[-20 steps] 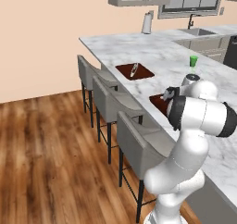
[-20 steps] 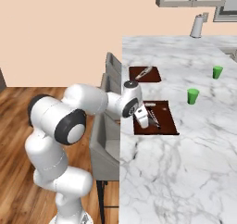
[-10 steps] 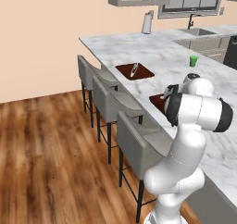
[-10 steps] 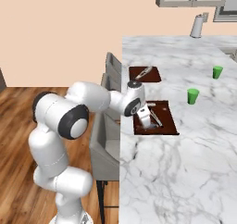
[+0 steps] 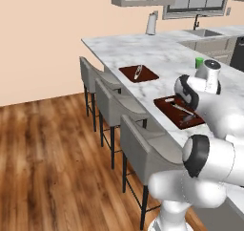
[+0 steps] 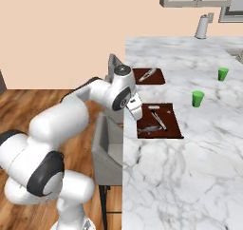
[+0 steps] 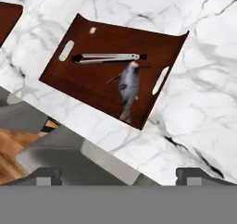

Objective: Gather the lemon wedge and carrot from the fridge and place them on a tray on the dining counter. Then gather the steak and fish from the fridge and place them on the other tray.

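The grey fish lies on the near dark brown tray, just below a thin silver utensil. In the right base view the fish rests at the tray's front left. My gripper hangs open over the tray's near edge with nothing between its fingers. A second brown tray sits farther along the white marble dining counter and carries another silver utensil. The fridge, steak, lemon wedge and carrot are out of view.
Two green cups stand on the counter to the right of the trays. Grey stools line the counter's edge below my hand. A white jug-like item stands at the far end. Wood floor lies to the left.
My gripper has gone from shut to open, and the fish now lies free on the near tray. The arm has moved well back and up from the tray.
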